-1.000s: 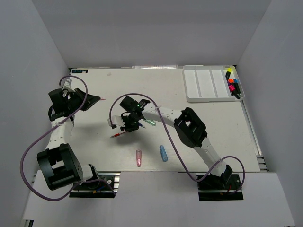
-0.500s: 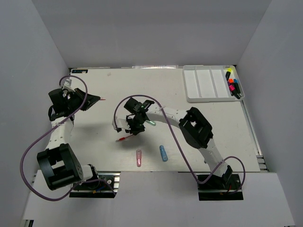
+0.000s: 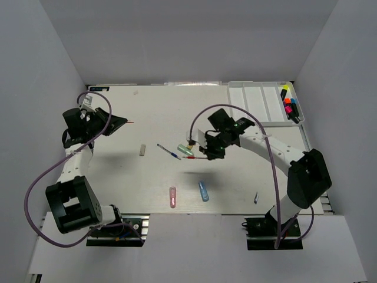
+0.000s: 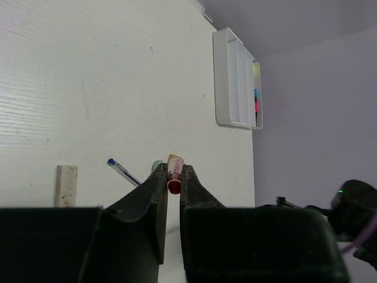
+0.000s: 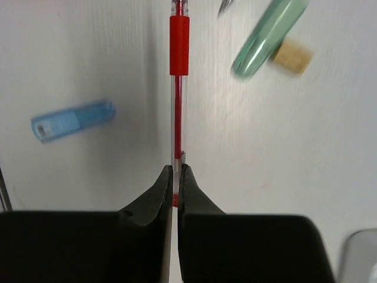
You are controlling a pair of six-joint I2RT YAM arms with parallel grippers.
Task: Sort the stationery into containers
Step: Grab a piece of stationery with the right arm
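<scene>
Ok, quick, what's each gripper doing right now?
Left gripper: shut on a thin red pen, seen end-on.
Right gripper: shut on a clear-barrelled red pen, lifted above the table.

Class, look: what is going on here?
A stationery sort is under way. The right hand grips a red pen over mid-table; the left hand pinches a second red pen at the far left. Highlighters sit in one end compartment of the white tray. A blue pen and pastel capsules lie loose.

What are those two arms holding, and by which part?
Right fingers pinch a red pen by its clear back end. Left fingers clamp a second red pen; only one end pokes out.
</scene>
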